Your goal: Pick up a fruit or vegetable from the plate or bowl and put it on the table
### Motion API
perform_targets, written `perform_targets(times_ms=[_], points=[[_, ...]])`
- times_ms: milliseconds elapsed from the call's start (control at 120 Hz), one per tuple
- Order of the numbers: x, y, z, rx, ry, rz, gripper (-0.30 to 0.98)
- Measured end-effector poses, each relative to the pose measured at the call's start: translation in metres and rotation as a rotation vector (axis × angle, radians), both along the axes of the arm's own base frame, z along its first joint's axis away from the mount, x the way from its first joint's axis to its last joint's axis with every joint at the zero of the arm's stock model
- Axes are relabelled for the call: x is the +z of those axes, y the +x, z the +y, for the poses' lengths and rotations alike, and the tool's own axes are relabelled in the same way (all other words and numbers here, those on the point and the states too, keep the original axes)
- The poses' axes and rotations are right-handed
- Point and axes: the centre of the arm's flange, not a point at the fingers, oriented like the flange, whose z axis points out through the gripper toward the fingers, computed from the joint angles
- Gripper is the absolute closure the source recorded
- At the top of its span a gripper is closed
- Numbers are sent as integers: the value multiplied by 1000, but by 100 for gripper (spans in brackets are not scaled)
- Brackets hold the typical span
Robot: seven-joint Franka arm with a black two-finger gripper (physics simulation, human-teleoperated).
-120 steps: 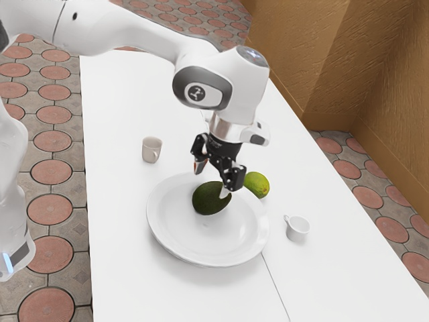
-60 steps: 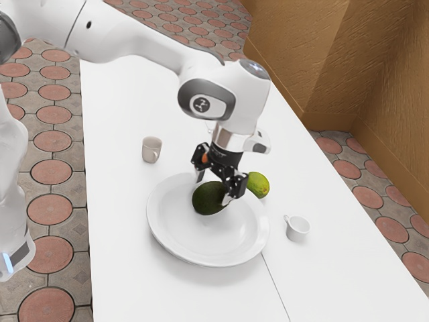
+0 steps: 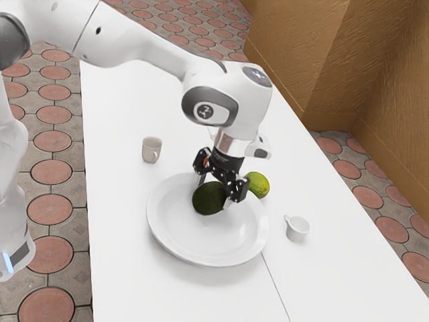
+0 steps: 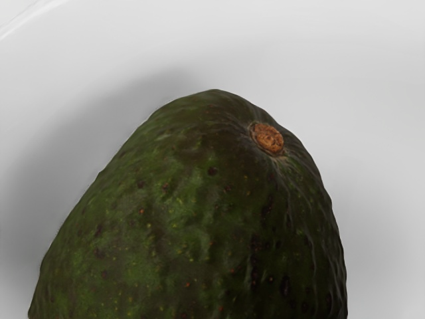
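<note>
Exterior view and wrist view are both showing the dark green, bumpy-skinned avocado (image 3: 206, 200) that is resting in the far part of the wide white round plate (image 3: 194, 241), and it is looking like the thing to take. Judging by its kind, it is promising moderate weight, a fairly firm body that may be giving slightly under pressure, and pebbled skin offering decent grip; its rounded, tapering shape, though, could be sending it slipping or rolling if the pads are closing near the narrow end with the brown stem scar (image 4: 269, 138). Its thick middle, squeezed gently from two opposite sides, is seeming the safer hold. Overhead, the black two-finger gripper (image 3: 214, 191) is standing open, one finger hanging toward the avocado's far side, the other beside it toward the exterior view's right; whether either is touching the skin, I cannot tell. Relative to the gripper, the avocado is lying below and between the fingers, its bulk sitting slightly toward the exterior view's left and near side.
</note>
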Motion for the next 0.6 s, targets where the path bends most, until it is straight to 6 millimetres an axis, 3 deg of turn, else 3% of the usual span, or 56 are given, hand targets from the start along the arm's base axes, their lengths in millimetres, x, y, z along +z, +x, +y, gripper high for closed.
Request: perform_targets(times_ms=[142, 508, 600], points=[[-4, 4, 10, 19, -1, 3, 0], [-10, 8, 9, 18, 0, -1, 0], [-10, 8, 9, 20, -1, -1, 10]])
